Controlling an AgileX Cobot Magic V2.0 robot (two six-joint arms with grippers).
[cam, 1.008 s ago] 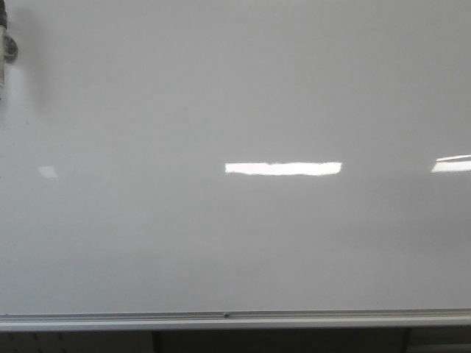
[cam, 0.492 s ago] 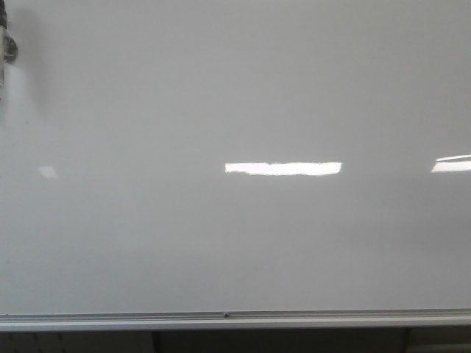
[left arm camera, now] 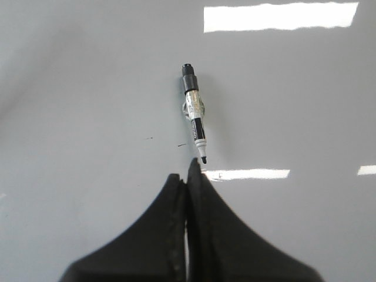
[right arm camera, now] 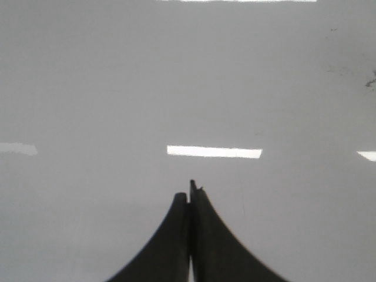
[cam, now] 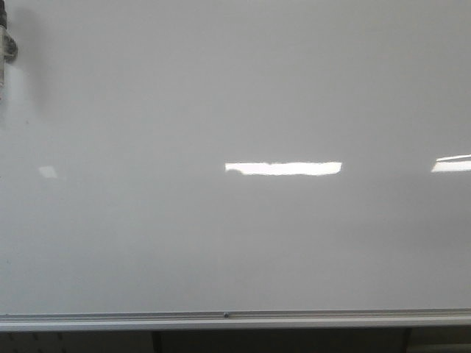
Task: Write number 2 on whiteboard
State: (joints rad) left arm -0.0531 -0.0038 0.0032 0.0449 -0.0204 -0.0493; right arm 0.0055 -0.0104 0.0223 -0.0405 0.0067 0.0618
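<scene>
The whiteboard (cam: pixel 235 95) is glossy white and fills nearly the whole front view; its silver-grey frame edge (cam: pixel 235 320) runs along the near side. No number 2 shows on it in any view. A black-and-white marker (left arm camera: pixel 194 114) lies on the board (left arm camera: pixel 88 88) in the left wrist view, its uncapped black tip toward my left gripper (left arm camera: pixel 187 173). That gripper is shut and empty, just short of the tip. The marker's end also shows at the far left edge of the front view (cam: pixel 6 44). My right gripper (right arm camera: pixel 189 191) is shut and empty over bare board (right arm camera: pixel 88 88).
Bright rectangular light reflections (cam: pixel 283 168) lie on the board. Two tiny dark ticks (left arm camera: pixel 149 138) sit near the marker. Faint dark smudges (right arm camera: pixel 369 81) mark the board in the right wrist view. Dark space lies below the frame edge.
</scene>
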